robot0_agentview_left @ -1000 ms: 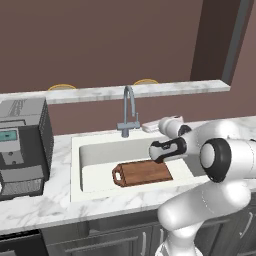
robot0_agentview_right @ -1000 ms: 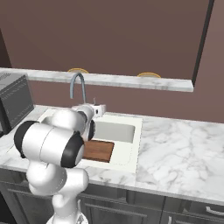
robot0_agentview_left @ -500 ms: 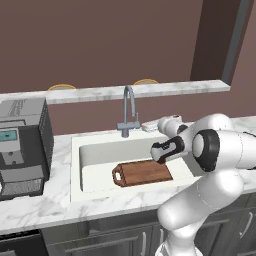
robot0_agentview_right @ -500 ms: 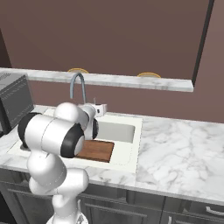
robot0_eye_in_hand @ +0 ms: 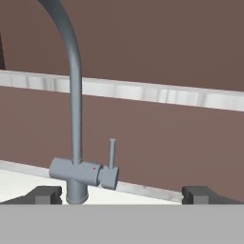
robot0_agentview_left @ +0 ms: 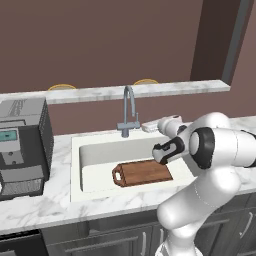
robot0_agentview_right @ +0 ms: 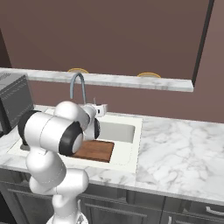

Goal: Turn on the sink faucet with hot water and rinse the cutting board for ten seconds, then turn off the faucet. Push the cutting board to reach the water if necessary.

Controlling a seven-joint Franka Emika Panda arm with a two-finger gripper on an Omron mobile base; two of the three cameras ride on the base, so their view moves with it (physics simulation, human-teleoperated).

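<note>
Claw (robot0_eye_in_hand: 122, 193) fingers are spread wide and empty, aimed at the faucet (robot0_eye_in_hand: 75, 124); its upright lever (robot0_eye_in_hand: 112, 153) is seen just ahead, between the tips. No water is seen. Board (robot0_agentview_left: 145, 173) is left in the sink (robot0_agentview_left: 95, 152).

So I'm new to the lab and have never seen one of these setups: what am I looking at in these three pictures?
It is a rendered kitchen with a white robot arm on a base. Two pictures come from cameras behind the arm, one to its left and one to its right. The third comes from a camera on the hand, looking along the tool, whose two dark fingertips stand wide apart, holding nothing. Ahead of them is the grey faucet with its small lever pointing up. No water is running. In the sink lies a brown wooden cutting board. A dark appliance stands on the marble counter to the left.
</note>
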